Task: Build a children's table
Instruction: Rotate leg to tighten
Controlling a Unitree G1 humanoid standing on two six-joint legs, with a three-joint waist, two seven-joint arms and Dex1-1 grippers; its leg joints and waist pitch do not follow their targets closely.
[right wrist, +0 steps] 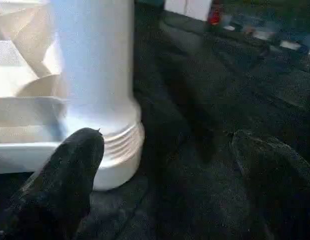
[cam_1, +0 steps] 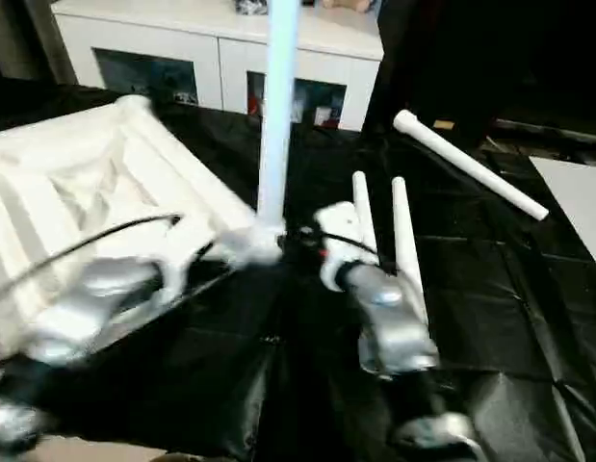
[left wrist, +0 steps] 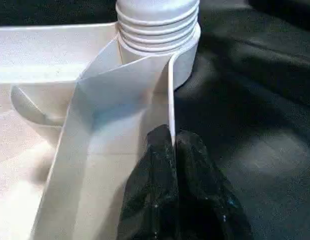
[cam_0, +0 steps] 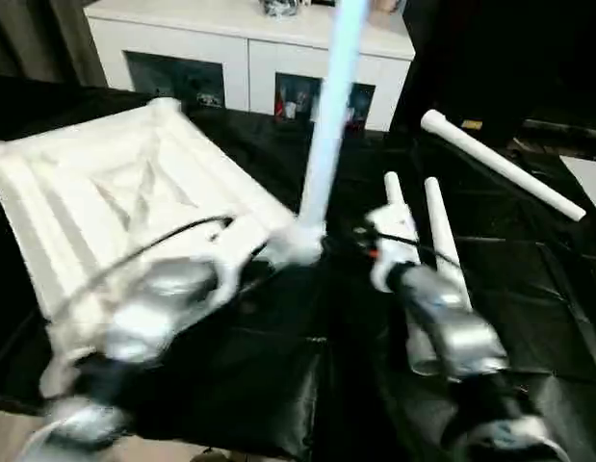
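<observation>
On the black-covered desk [cam_0: 529, 318] the tabletop [cam_0: 105, 192] of the children's table lay upside down toward the robot's left, its ribbed underside facing up. At the corner nearest the middle of the desk one white leg [cam_0: 328, 106] stood upright, its threaded base [right wrist: 117, 150] seated in the corner socket.

The left pincer [left wrist: 174, 150] sat right at that corner. Its two black fingers [left wrist: 149, 195] were pressed together on the thin white rim wall [left wrist: 167, 100] of the tabletop, just below the leg's threaded collar, so the pincer was closed on the tabletop's edge.

The right pincer [right wrist: 167, 160] was just beside the base of the standing leg, on the side away from the tabletop. Its fingers were spread wide: one black fingertip [right wrist: 74, 155] lay close against the ribbed collar of the leg, the other stood well apart over the dark cloth, and nothing was gripped between them.

Two more legs [cam_0: 442, 241] lay flat side by side on the cloth under the right forearm [cam_0: 452, 327], pointing away from the robot. A fourth leg [cam_0: 500, 164] lay at a slant farther off toward the robot's right. Beyond the desk stood a white cabinet [cam_0: 240, 48] with glass-fronted doors.
</observation>
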